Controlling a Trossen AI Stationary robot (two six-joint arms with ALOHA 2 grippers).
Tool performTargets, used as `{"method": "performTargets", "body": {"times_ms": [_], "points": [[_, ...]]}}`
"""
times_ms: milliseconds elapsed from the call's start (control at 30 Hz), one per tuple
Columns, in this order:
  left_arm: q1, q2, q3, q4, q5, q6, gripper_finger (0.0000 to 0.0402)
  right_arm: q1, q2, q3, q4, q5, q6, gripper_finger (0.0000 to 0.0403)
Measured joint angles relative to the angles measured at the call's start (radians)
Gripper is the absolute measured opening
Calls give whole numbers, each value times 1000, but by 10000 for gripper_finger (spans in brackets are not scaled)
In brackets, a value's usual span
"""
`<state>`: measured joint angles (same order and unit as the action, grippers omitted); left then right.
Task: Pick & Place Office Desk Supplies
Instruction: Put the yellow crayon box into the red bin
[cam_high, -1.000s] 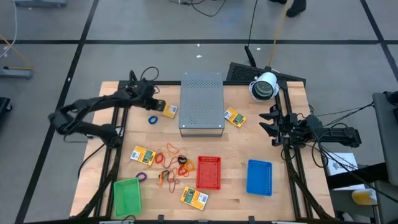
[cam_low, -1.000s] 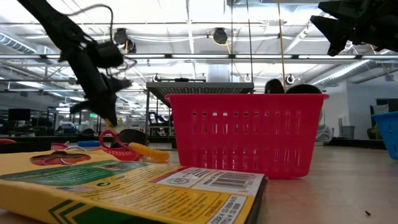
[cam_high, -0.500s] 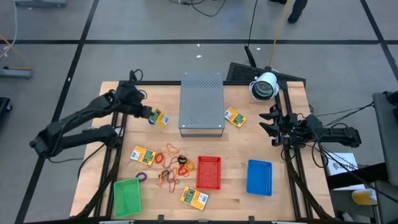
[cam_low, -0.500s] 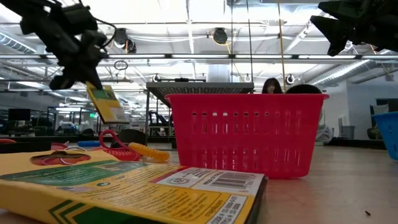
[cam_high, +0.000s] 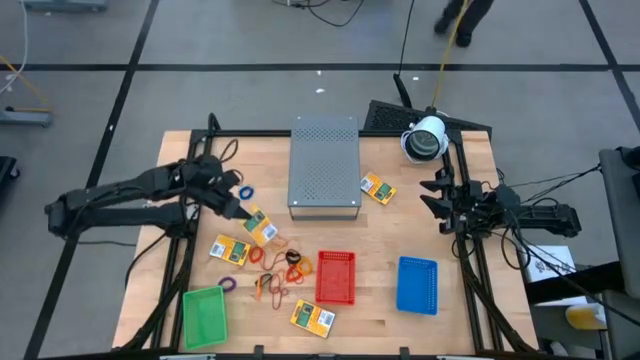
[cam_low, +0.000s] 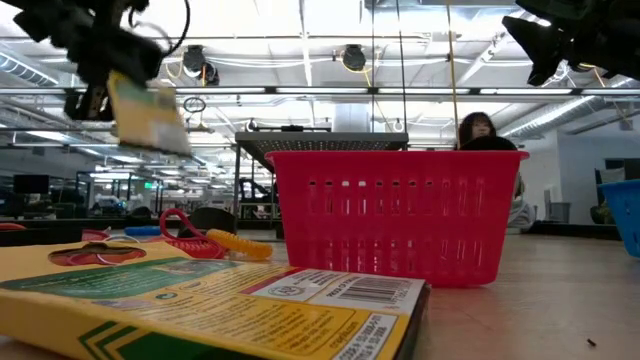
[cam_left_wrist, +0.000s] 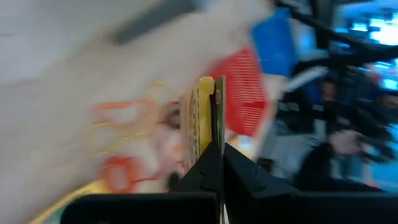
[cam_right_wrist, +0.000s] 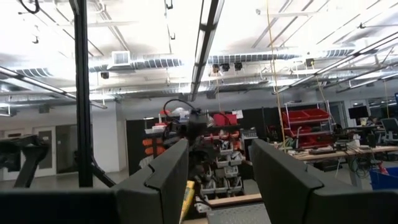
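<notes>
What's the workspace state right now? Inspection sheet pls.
Surface: wooden table.
Job's things: crayon packet held aloft by the left pincer; others at and; rubber bands heaped left of the red tray; blue band apart.
Clutter: grey perforated box; red tray, blue tray, green tray.
Pincers: left pincer shut on the crayon packet; right pincer open, waiting at the right edge.
Cables: bundle running off the right arm.
Surroundings: person behind the table.
</notes>
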<state>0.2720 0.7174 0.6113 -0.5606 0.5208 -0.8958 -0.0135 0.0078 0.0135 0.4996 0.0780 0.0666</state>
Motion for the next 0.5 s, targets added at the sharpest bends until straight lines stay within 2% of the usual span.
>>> {"method": "performTargets", "body": {"times_ms": [200,333,500], "points": [[-219,35,1,291,-85,-143,0,0,0,0,9,0,0,169],[-341,101,1,364,-187,-153,0,0,0,0,16,0,1,169],[-406,268,20,440,-204,-112,0,0,0,0,41,0,30,169]]}}
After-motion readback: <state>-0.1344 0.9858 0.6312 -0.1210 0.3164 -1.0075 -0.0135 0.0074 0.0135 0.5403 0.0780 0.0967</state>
